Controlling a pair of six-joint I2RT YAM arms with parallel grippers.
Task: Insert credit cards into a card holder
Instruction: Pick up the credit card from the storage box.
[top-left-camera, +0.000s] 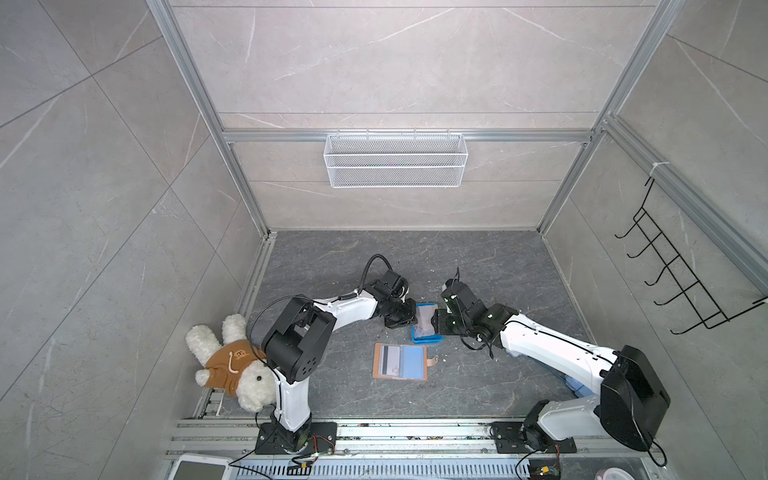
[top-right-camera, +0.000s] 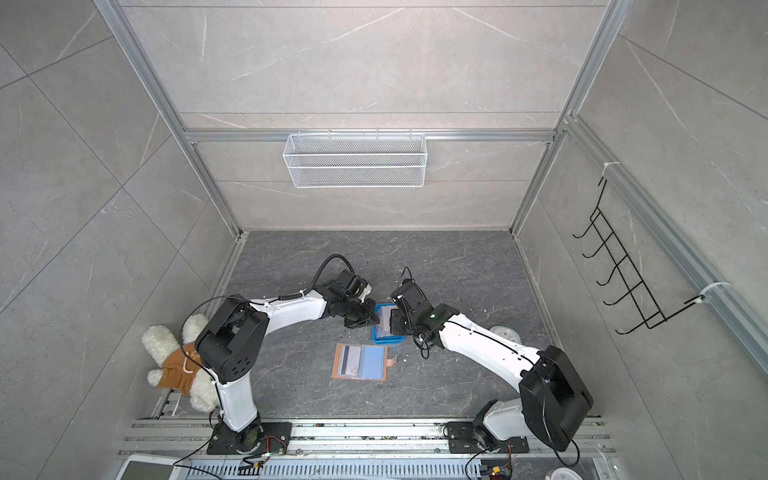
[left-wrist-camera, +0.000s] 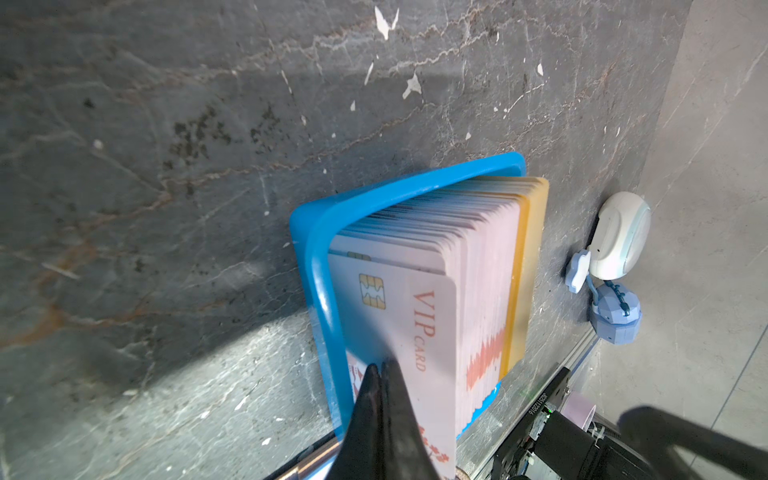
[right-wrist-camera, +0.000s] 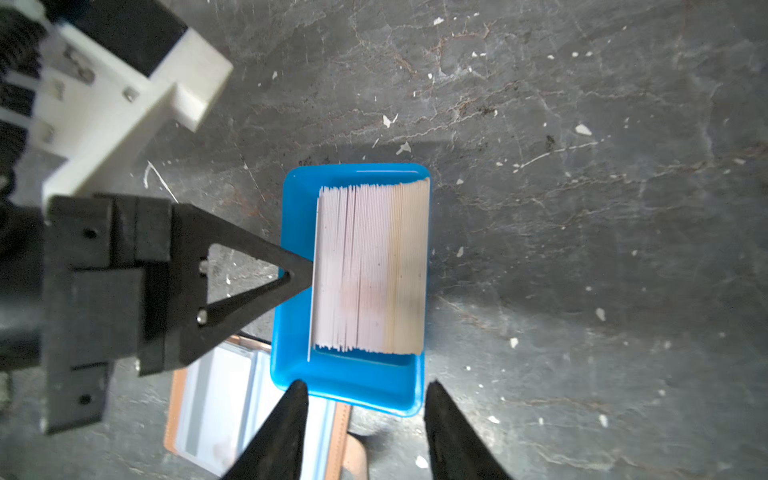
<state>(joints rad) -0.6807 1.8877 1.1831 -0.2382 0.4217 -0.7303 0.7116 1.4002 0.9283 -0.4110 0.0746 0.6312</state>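
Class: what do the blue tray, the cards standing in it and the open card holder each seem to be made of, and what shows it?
Blue tray: likely moulded plastic; glossy, even colour, rounded rim.
Cards: thin stiff plastic, smooth faces, one with a metal chip; they stand on edge unbent.
Card holder: tan leather or imitation, cannot tell which; clear bluish plastic sleeves.

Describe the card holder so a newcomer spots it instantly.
On the dark stone tabletop, find the blue tray of cards at mid-table. The card holder lies open flat just below it in both top views. Only it has a tan border and snap tab.
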